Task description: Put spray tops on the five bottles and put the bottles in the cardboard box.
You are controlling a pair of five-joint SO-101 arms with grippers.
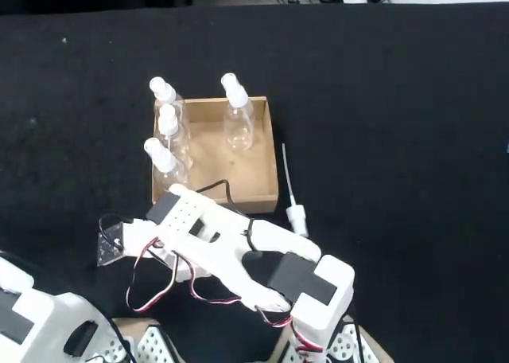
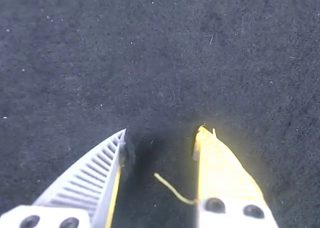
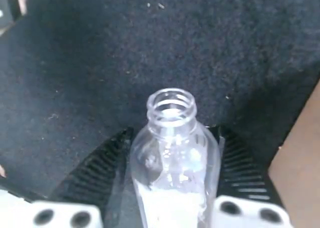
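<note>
**Q:** Where do your two hands stand, and where are the task's things?

**A:** The right hand (image 3: pixel 172 133) is part open around the uncapped bottle (image 3: pixel 172 163). Its fingers stand on both sides of the bottle below the shoulder, not yet gripping it, with the open neck pointing away from the wrist, near one wall of the cardboard box (image 1: pixel 266 194). The left hand (image 2: pixel 160 138) is spread apart over bare desk (image 1: pixel 398 100) with nothing in it. Four capped bottles (image 1: pixel 237 112) stand in the box. The last spray top (image 1: pixel 296 216) lies flat on the desk just beside the box, on the box's right side, its tube running alongside the box wall.

**Q:** What could go wrong from here, and why?

**A:** There are three risks, each a judgement:
1. **Collision:** your right arm spans the space in front of the box. A left hand sent across for the spray top may strike that arm or the box wall.
2. **Poor pickup:** the top is small and its tube long and thin. A pinch on the tube rather than the head would likely let it swing or bend, so it misses the narrow neck.
3. **Slipping bottle:** the bottle looks clear, smooth and light. Pressing the top on off-centre could twist it in the grip or push it out
</note>
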